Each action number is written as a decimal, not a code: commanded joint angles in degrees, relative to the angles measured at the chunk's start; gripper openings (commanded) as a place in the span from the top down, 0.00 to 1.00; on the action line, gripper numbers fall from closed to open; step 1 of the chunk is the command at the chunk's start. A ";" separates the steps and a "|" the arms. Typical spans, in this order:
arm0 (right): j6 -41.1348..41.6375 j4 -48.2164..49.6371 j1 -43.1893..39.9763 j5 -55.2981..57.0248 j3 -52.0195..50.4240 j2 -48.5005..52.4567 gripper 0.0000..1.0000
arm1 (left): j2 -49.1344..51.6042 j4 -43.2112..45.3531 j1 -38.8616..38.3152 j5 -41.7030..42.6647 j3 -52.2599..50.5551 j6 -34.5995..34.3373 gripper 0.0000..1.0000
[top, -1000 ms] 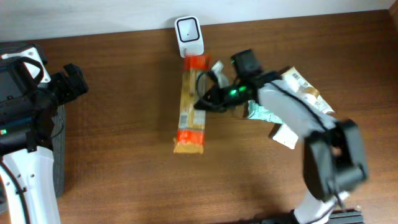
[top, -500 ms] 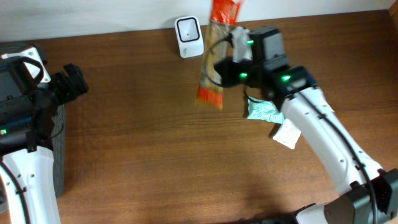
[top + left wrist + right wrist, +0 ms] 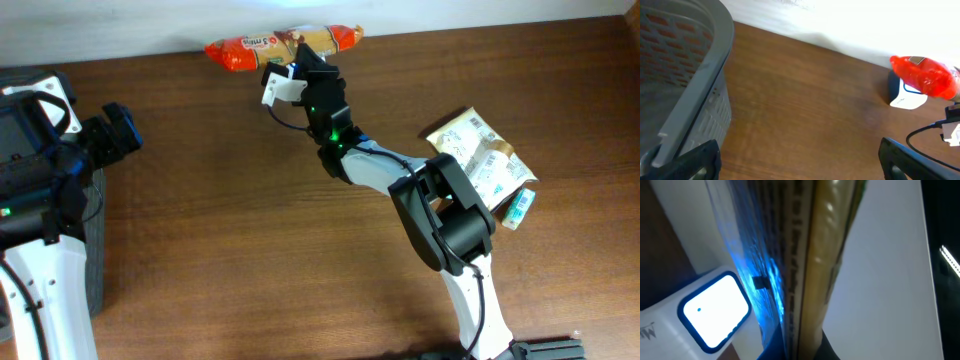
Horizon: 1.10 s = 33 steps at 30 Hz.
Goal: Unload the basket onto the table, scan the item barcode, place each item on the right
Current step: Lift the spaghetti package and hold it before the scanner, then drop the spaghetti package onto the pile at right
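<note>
The item is a long snack packet point(image 3: 285, 44) with orange-red ends and a tan middle. It is held crosswise above the table's back edge, and my right gripper point(image 3: 303, 72) is shut on it. In the right wrist view the packet point(image 3: 805, 255) runs edge-on up the frame, its face washed in blue light, right beside the scanner's glowing white window point(image 3: 715, 307). The left wrist view shows the packet's red end point(image 3: 925, 77) in front of the white scanner point(image 3: 907, 96). In the overhead view the scanner is hidden under the gripper. My left gripper point(image 3: 801, 167) is open over bare table at the far left.
A grey mesh basket point(image 3: 685, 75) stands beside my left gripper at the table's left edge. Several other packets point(image 3: 480, 160) and a teal item point(image 3: 518, 205) lie at the right. A white wall runs along the back edge.
My right arm lifted the packet off the table, turned it from lengthwise to crosswise and carried it left over the scanner. The left arm has not moved.
</note>
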 commanded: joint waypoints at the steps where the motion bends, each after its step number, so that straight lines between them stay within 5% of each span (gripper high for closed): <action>1: -0.15 1.97 -0.85 -3.87 3.63 -0.44 0.96 | -0.28 0.28 0.20 0.57 0.20 1.11 0.01; 9: -2.10 5.35 1.62 2.97 3.96 -1.31 0.96 | -0.28 0.28 0.20 0.57 0.20 1.11 0.01; 12: -1.81 -1.05 3.63 5.81 3.96 -6.82 0.96 | -0.28 0.28 0.20 0.57 0.20 1.11 0.01; 14: 7.26 -4.11 3.82 11.93 3.93 -14.64 0.96 | -0.28 0.28 0.20 0.57 0.20 1.11 0.01; 17: 30.36 -37.97 3.72 6.69 3.91 -29.11 0.96 | -0.28 0.28 0.20 0.57 0.20 1.11 0.01; 20: 62.03 -71.04 2.60 -2.60 3.91 -41.31 0.96 | -0.28 0.28 0.20 0.57 0.20 1.11 0.01; 24: 78.01 -103.25 -4.59 -17.11 3.74 -45.66 0.96 | -0.28 0.28 0.20 0.57 0.20 1.11 0.01; 27: 83.25 -112.85 -14.21 -21.49 -0.20 -43.19 0.96 | -0.28 0.28 0.20 0.57 0.20 1.14 0.01; 30: 90.03 -105.68 -29.18 -21.46 -11.58 -39.47 0.96 | -0.28 0.28 0.20 0.57 0.20 1.11 0.01; 32: 89.96 -102.95 -33.44 -21.51 -14.34 -38.66 0.41 | -0.28 0.28 0.20 0.57 0.20 1.11 0.01; 33: 89.92 -102.99 -34.58 -22.29 -13.86 -39.06 0.34 | -0.28 0.28 0.20 0.57 0.20 1.11 0.01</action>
